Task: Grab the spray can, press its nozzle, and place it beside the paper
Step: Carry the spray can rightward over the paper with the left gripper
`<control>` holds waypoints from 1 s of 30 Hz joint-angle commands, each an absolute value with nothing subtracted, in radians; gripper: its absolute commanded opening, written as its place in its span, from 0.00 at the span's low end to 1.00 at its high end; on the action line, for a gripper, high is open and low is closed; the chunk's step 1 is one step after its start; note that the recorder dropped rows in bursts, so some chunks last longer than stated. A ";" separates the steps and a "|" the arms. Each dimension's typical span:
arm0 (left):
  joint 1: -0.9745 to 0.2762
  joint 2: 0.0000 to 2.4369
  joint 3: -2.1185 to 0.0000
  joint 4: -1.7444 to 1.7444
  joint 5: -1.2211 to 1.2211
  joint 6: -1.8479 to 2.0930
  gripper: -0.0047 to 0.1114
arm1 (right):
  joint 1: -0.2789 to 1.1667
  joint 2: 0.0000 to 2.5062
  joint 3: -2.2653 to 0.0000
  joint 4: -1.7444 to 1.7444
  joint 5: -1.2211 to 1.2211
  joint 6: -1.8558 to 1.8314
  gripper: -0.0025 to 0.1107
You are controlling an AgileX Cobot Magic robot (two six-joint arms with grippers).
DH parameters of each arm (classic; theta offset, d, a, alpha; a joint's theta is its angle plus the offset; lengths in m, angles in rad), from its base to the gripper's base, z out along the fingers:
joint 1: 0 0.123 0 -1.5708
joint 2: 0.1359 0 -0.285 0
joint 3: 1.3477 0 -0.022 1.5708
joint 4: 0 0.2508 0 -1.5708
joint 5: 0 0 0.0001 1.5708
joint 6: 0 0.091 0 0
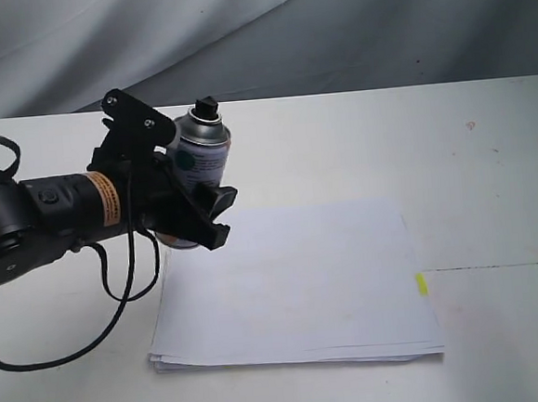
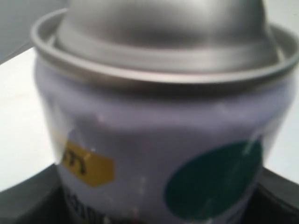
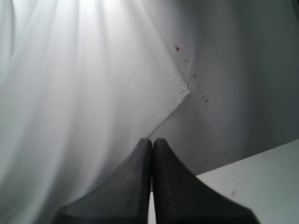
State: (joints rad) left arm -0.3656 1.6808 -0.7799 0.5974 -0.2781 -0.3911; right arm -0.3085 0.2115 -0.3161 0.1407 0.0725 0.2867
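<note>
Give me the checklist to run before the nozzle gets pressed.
1. Grip: the left gripper has its jaws clamped on the body of the spray can. Ok.
2. Can attitude: close to upright, silver dome on top. Ok.
3. Nozzle: uncapped, with nothing over it. Ok.
4. Spray direction: the nozzle opening is too small to make out. Cannot tell.
5. Presser: the right gripper is shut and faces the backdrop cloth, and it is absent from the exterior view. Not ok.
6. Set-down spot: bare table shows beside the paper. Ok.
</note>
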 commanded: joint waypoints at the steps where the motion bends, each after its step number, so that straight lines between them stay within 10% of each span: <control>1: -0.372 1.663 -0.796 0.581 -0.342 -0.389 0.04 | -0.205 0.360 -0.409 0.122 0.153 0.183 0.02; 13: -0.372 1.663 -0.796 0.450 -0.202 -0.188 0.04 | 0.077 0.738 -0.503 0.141 0.193 0.105 0.02; 30: -0.372 1.663 -0.854 0.355 -0.109 0.203 0.04 | 0.121 0.819 -0.503 0.105 0.080 0.102 0.02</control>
